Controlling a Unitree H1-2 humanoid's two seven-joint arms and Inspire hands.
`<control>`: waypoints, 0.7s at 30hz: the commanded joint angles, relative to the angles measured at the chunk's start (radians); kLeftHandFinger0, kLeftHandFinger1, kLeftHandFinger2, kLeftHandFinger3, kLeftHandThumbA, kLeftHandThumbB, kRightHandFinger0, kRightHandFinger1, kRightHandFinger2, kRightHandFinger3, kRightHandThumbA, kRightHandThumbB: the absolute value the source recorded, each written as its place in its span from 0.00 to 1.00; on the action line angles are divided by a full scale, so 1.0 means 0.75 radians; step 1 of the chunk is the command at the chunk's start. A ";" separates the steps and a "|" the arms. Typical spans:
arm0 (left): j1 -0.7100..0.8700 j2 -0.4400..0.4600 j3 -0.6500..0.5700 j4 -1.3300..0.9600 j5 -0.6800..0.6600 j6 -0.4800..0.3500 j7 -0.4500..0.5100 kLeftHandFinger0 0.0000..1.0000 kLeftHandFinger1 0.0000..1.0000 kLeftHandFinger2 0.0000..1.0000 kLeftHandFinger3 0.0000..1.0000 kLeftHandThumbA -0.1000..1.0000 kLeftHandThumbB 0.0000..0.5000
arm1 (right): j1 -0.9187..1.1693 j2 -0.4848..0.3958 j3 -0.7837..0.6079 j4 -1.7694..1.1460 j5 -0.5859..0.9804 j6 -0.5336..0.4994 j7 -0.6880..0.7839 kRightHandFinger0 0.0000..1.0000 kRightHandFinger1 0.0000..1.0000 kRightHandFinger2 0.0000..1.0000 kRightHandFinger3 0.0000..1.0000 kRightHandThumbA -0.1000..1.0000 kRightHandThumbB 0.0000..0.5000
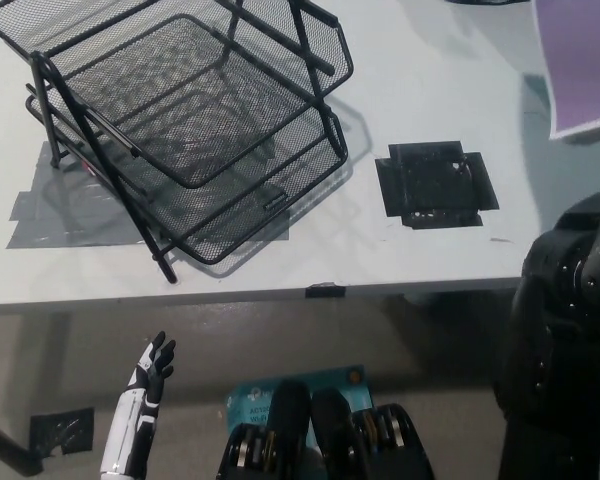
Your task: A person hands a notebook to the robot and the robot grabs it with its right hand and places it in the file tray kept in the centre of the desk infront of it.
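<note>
The black right arm [570,330] rises along the right edge of the picture, and its robot hand is cut off by the frame, so whether it grips anything cannot be told. The white left robot hand [152,375] rests low at the lower left, below the counter edge, fingers spread and holding nothing. The purple notebook [580,60] shows at the top right corner, above the white counter [430,100]. The black wire-mesh tiered file tray [180,120] stands on the counter's left part, its visible tiers empty. A flat black square plate [435,185] lies to its right.

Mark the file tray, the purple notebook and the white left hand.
file tray [280,205], head view, front rim of a lower tier.
notebook [580,60], head view, purple cover.
left hand [155,368], head view, middle of the hand.
</note>
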 commanded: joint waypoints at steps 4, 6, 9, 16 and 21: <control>-0.006 0.018 -0.002 0.001 -0.001 -0.047 0.010 1.00 1.00 1.00 1.00 1.00 0.42 | -0.137 -0.068 0.174 -0.101 -0.079 -0.046 0.165 0.00 0.00 0.00 0.07 0.80 0.03; -0.006 0.019 -0.003 0.001 0.004 -0.047 0.012 1.00 1.00 1.00 1.00 1.00 0.43 | -0.162 -0.078 0.216 -0.108 -0.156 -0.020 0.166 0.00 0.00 0.00 0.07 0.81 0.07; -0.007 0.017 -0.005 -0.002 0.003 -0.042 0.012 1.00 1.00 1.00 1.00 1.00 0.43 | -0.198 -0.088 0.266 -0.093 -0.185 -0.038 0.185 0.00 0.00 0.00 0.08 0.78 0.05; -0.004 0.019 -0.011 -0.001 0.010 -0.039 0.010 1.00 1.00 1.00 1.00 1.00 0.41 | -0.244 -0.182 0.397 0.033 -0.380 -0.138 0.205 0.00 0.00 0.00 0.00 0.70 0.00; -0.009 0.020 -0.015 0.000 0.010 -0.039 0.006 1.00 1.00 1.00 1.00 1.00 0.42 | -0.310 -0.256 0.489 0.197 -0.486 -0.222 0.200 0.00 0.00 0.01 0.02 0.76 0.00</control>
